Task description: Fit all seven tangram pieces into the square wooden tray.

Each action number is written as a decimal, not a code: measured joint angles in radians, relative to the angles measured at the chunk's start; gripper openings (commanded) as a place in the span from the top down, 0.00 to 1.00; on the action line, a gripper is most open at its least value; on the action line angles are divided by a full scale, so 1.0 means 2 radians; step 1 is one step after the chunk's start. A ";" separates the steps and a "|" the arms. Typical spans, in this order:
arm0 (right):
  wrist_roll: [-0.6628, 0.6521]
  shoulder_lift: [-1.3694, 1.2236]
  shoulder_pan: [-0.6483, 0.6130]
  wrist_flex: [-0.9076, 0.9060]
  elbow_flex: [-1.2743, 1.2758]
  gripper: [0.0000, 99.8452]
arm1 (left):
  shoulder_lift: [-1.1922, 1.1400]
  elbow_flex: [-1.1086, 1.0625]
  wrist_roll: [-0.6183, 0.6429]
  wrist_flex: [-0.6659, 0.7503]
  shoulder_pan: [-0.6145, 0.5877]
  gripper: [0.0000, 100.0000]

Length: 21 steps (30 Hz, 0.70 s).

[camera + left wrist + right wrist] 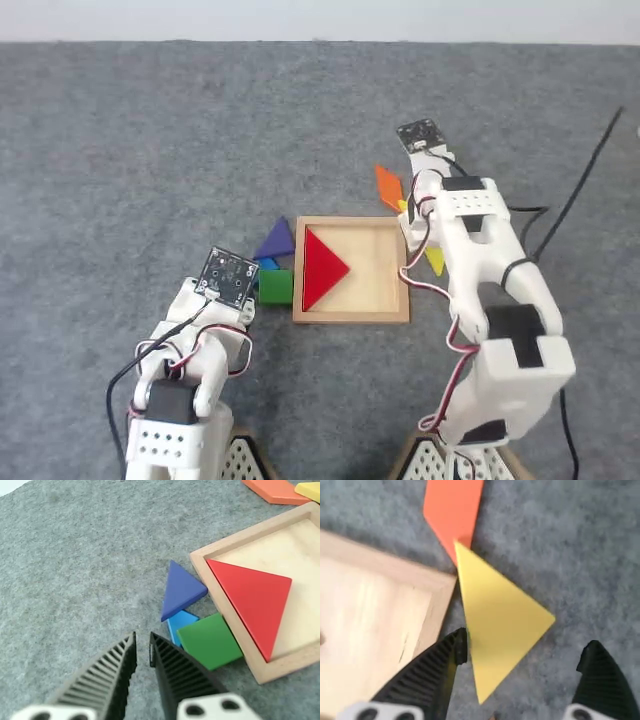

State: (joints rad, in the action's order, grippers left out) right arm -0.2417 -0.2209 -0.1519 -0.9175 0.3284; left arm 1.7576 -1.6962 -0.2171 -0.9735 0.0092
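While my right gripper [526, 647] hangs with fingers spread wide astride the yellow triangle [495, 630], just outside the wooden tray [385, 560], one fingertip seems to touch its edge. My left gripper [142, 646], fingers almost together and empty, sits near the green square [210, 641], blue piece [179, 622] and purple triangle [181, 589] beside the tray; the red triangle [252, 602] lies inside.

The left arm [185, 390] and right arm [490, 290] are white plastic shells with black servo blocks at the joints, looped red, white and black cables [452, 338], a small black circuit board [228, 278] at each wrist, and ribbed black fingers [175, 670] tapering from white mounts
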 measured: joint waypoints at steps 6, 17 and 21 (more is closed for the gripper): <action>-0.029 -0.041 -0.002 0.023 -0.005 0.65 | 0.000 0.000 0.000 0.000 0.000 0.95; -0.036 -0.048 -0.046 0.024 -0.014 0.68 | 0.000 0.000 0.000 0.000 0.000 0.95; -0.036 -0.048 -0.048 0.024 -0.014 0.74 | 0.000 0.000 0.000 0.000 0.000 0.95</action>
State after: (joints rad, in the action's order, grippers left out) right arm -0.3138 -0.3176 -0.2470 -0.8700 0.3007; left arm 1.7576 -1.6962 -0.2171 -0.9735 0.0092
